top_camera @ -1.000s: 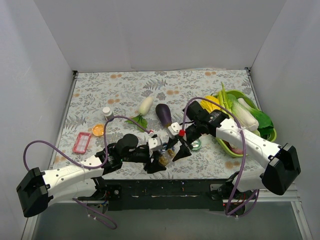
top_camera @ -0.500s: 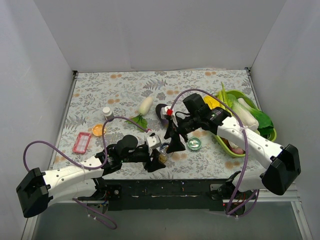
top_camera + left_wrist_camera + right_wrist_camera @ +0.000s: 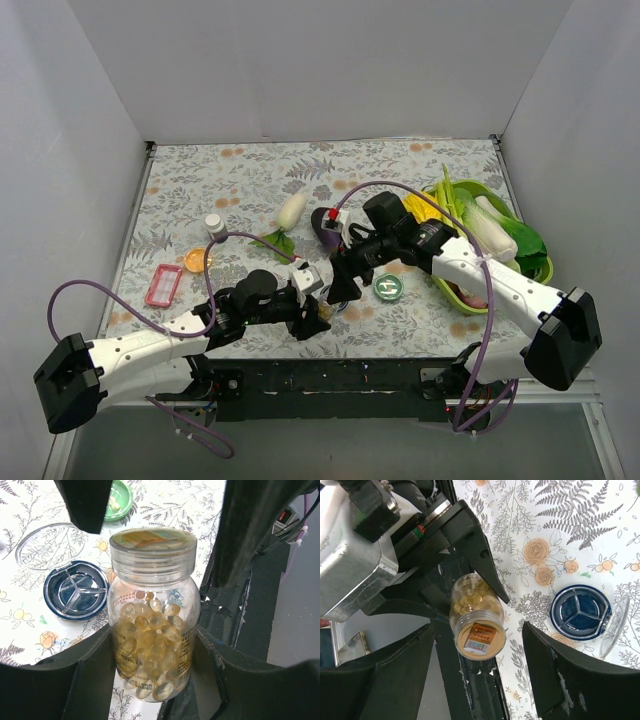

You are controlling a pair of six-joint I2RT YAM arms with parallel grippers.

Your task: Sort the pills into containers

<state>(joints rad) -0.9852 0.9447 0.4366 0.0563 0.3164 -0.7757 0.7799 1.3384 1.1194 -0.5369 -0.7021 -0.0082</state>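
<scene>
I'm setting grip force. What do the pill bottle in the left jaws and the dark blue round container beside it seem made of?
Pill bottle: clear glossy plastic, possibly glass; capsules show through the wall. Dark blue container: likely moulded plastic, slight sheen, thin dividers splitting it in three.

1. And here's the amber bottle [image 3: 152, 625]: clear, cap end up, packed with golden softgel pills [image 3: 150, 640], its yellowish cap [image 3: 152, 547] seated on top.
2. Just beside the amber bottle sits the blue tin [image 3: 75, 590], round, dark and open, split into three compartments. Its clear lid [image 3: 47, 545] stands tilted up on the tin's far side.
3. Beyond that, further from the amber bottle, is the green tin [image 3: 388, 288], round and shallow, with pale yellowish pills showing inside.
</scene>
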